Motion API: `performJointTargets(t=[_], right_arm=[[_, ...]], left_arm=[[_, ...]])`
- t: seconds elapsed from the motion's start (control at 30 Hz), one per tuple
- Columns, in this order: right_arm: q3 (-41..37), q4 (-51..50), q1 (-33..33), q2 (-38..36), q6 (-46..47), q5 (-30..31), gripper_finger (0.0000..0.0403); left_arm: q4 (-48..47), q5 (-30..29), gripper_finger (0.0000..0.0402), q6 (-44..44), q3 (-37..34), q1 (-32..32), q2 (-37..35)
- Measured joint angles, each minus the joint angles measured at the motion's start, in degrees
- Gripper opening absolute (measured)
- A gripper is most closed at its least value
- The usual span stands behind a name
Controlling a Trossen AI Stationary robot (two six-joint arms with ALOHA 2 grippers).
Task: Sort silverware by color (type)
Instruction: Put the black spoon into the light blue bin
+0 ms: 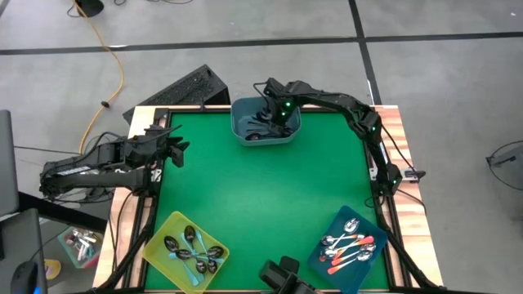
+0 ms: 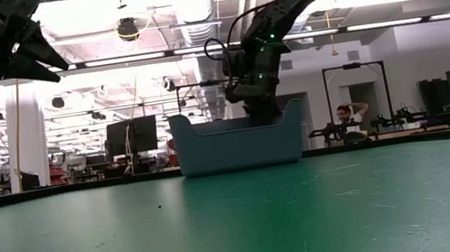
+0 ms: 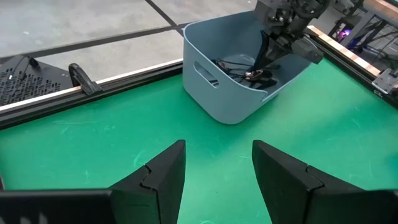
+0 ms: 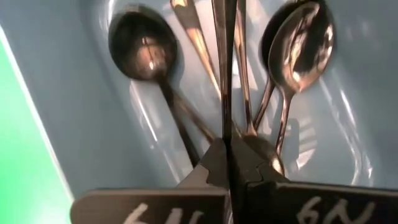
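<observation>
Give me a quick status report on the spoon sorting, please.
Right gripper down in grey-blue bin, shut on dark spoon handle. Left gripper open, waiting at table's left edge. Nothing in the way.

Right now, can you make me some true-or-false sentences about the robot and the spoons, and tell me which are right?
1. The right tool is down inside the grey-blue plastic bin. True.
2. The left tool is shut. False: its fingers stand apart, over bare green table.
3. The yellow plastic bin holds spoons with light blue handles. True.
4. The dark blue plastic bin is empty. False: spoons with orange-red handles lie in it.
5. The right tool is shut on a thin dark metal spoon handle. True.
</observation>
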Motion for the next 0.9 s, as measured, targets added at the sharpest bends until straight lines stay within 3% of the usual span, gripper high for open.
performJointTargets(t=[0.9], right_arm=[[0.0,5.4,-0.2,0.0,1.1,-1.2,0.0006]], left_arm=[[0.0,-0.1,0.017,-0.6,0.0,0.0,0.0]])
